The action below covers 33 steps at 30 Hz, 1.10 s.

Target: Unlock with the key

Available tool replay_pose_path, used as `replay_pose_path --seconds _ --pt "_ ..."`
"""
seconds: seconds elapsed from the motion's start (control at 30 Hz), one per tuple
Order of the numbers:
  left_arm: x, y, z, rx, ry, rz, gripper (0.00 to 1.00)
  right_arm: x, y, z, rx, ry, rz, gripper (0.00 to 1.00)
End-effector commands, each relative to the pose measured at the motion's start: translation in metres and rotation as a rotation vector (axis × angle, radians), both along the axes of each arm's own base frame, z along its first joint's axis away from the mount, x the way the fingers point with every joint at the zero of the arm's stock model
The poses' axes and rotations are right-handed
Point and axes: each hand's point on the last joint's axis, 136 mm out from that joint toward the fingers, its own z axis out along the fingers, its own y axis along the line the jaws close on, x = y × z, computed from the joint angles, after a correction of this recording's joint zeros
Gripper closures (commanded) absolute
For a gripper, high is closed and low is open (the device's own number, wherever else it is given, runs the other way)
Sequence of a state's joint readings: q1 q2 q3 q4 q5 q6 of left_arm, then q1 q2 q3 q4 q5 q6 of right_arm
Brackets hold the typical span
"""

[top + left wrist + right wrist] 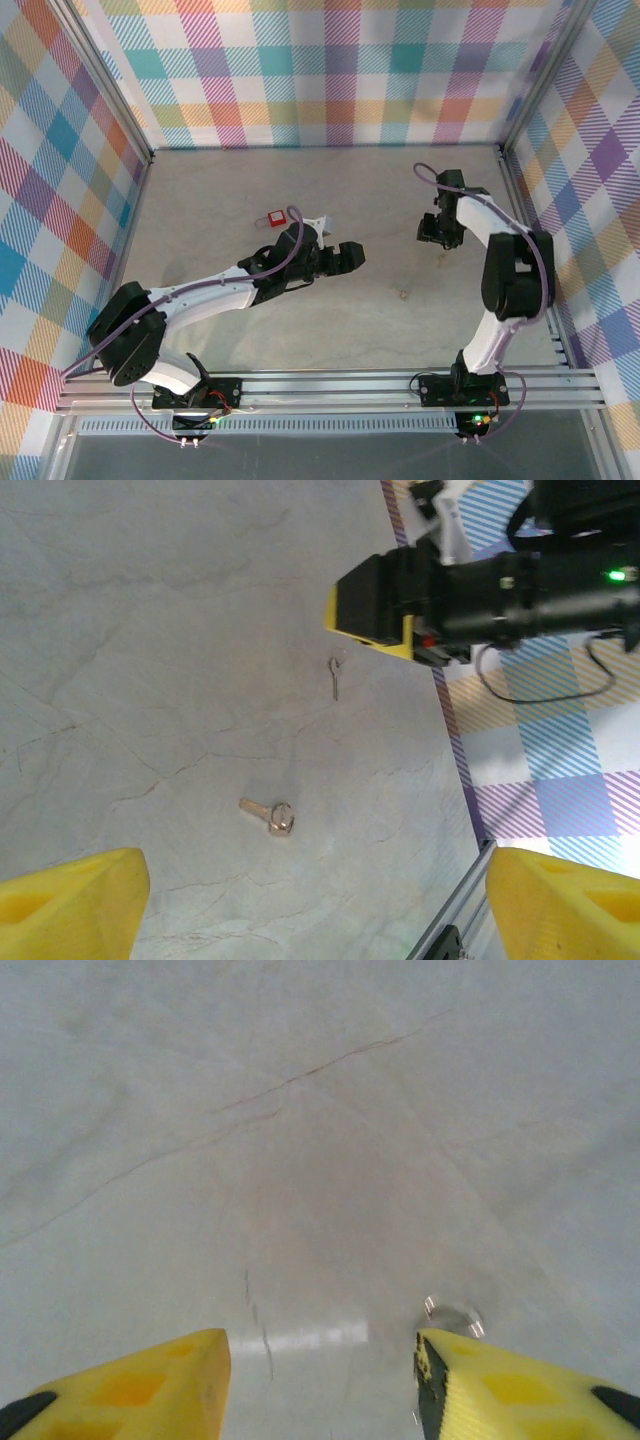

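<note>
Two arms lean out over the grey tabletop (400, 180), boxed in by bright plaid walls (330, 70). The left arm (210, 298) stretches low from its base toward the middle. Its jaws stand wide apart with nothing between them. From its wrist I see the two yellow fingers (70, 905) at the bottom corners, with bare tabletop in the gap.

The key (270, 816) lies flat on the tabletop ahead of those jaws, out in the open and touched by neither arm. It is small and brass-coloured, and in that wrist view its head points right. Beyond it lies a thin shank with a ring (336, 677) at its head, just beside the tips of the right jaws.

The right arm (510, 270) rises from its base and bends back down, with its jaws aimed at the tabletop near the right wall. They are parted and hold nothing. Its yellow fingers (510, 1390) frame a strip of bare surface. The ring glints just off the tip of the right-hand finger, apart from it as far as I can tell.

The padlock (276, 217) is red and sits left of the middle, just behind the left arm's wrist and well apart from the key. A white piece (318, 218) lies near it, and I cannot make out what it is.
</note>
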State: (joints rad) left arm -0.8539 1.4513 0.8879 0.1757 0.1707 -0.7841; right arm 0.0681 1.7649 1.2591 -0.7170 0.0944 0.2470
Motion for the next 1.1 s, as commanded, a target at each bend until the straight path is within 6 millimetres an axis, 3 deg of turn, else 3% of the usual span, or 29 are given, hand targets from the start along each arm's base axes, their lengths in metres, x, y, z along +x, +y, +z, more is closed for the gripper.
replay_pose_path --seconds 0.0,0.37,0.63,1.07 --pt "-0.011 0.000 0.010 0.002 -0.038 -0.030 0.13 -0.016 -0.015 0.009 -0.065 0.012 -0.020 0.46" --pt "-0.019 0.015 0.013 0.028 -0.057 -0.027 0.12 -0.021 -0.022 -0.047 -0.041 0.137 0.005 0.60" --pt "-0.020 0.021 0.012 0.041 -0.063 -0.011 0.12 -0.019 -0.031 -0.054 -0.080 0.145 0.016 0.62" --pt "-0.020 0.021 0.013 0.047 -0.062 -0.011 0.12 -0.001 -0.039 -0.054 -0.131 0.127 0.047 0.64"
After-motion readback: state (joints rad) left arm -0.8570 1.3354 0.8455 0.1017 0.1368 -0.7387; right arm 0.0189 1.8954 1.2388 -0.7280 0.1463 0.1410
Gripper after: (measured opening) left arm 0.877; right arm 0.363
